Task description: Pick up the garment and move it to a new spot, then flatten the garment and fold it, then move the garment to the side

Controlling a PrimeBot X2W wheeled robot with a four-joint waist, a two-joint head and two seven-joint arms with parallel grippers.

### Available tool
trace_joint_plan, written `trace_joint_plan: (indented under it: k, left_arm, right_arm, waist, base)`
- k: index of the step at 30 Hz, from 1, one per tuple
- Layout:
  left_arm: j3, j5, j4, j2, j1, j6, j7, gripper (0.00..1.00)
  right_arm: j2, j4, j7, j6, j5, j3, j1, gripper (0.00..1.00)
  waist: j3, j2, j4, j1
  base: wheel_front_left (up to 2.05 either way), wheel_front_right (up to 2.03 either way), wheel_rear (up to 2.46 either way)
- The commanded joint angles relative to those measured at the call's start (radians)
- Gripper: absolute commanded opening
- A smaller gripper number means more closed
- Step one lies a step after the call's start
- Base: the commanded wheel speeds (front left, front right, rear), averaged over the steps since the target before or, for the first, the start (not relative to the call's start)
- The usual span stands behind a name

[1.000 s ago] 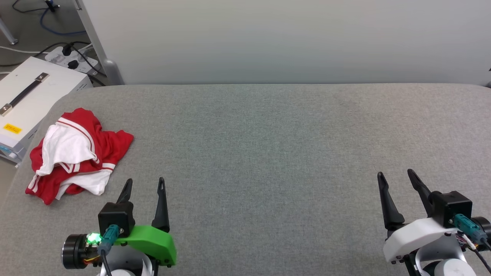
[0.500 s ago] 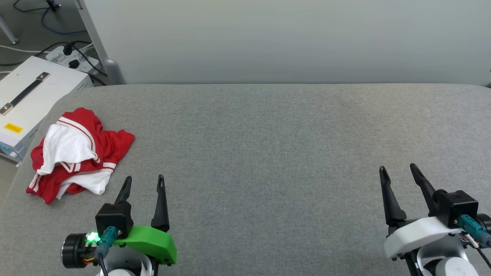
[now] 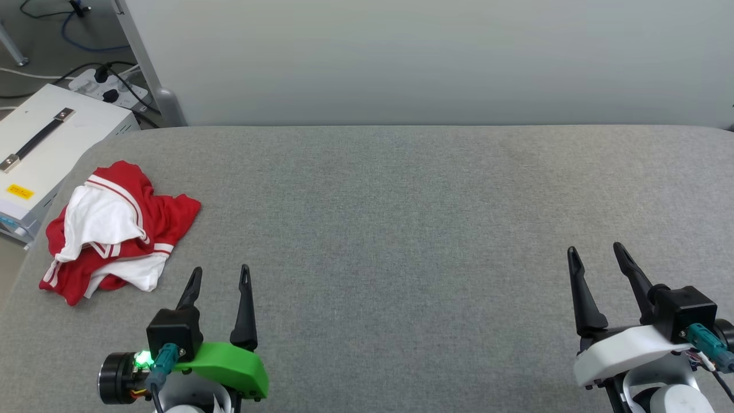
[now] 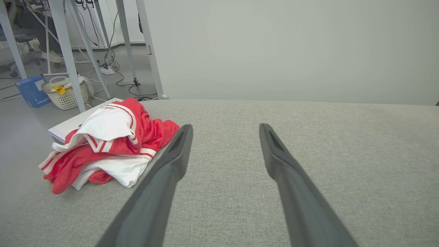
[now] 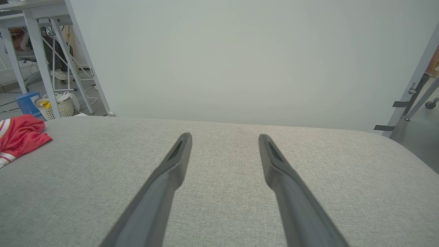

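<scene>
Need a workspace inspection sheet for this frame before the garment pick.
Surface: grey fabric tabletop, flat.
Job's things: garment, crumpled heap at the left edge, untouched.
Clutter: white case beside the table; basket and blue box on the floor.
Grippers: left gripper and right gripper open, holding nothing.
Cables: power strip with plugged leads on the floor.
Surroundings: pale partition behind; desk legs.

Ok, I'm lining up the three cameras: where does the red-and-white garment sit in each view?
Head view: the garment lies crumpled at middle left.
Left wrist view: garment left of centre.
Right wrist view: garment at the left edge, cut off.
Shared landmark: the grey table it lies on.
</scene>
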Motion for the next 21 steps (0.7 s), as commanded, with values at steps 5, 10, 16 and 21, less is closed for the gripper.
trace_joint_plan:
  k: [5,10,16,21]
  left_arm:
    - [-0.006,-0.007,0.017,-0.003,-0.005,-0.003,-0.018,1.00]
    - [-0.010,-0.011,0.032,-0.003,-0.008,-0.004,-0.028,1.00]
    - [-0.016,-0.018,0.060,-0.003,-0.010,-0.007,-0.041,1.00]
    - [-0.021,-0.024,0.068,-0.004,-0.011,-0.005,-0.051,1.00]
  right_arm:
    - [-0.001,0.020,-0.022,-0.001,-0.005,0.005,-0.016,1.00]
    - [-0.001,0.034,-0.032,-0.001,-0.001,0.002,-0.019,1.00]
    - [-0.001,0.042,-0.044,-0.001,-0.006,0.006,-0.023,1.00]
    - [-0.001,0.047,-0.055,-0.001,-0.004,0.002,-0.022,1.00]
  waist:
    - [0.001,0.0057,-0.001,0.0000]
    - [0.004,0.0061,0.000,0.0000]
    - [0.004,0.0066,0.000,0.0000]
    - [0.002,0.0070,0.003,0.0000]
  base:
    - [0.00,0.00,0.00]
    - [0.00,0.00,0.00]
    - [0.00,0.00,0.00]
    - [0.00,0.00,0.00]
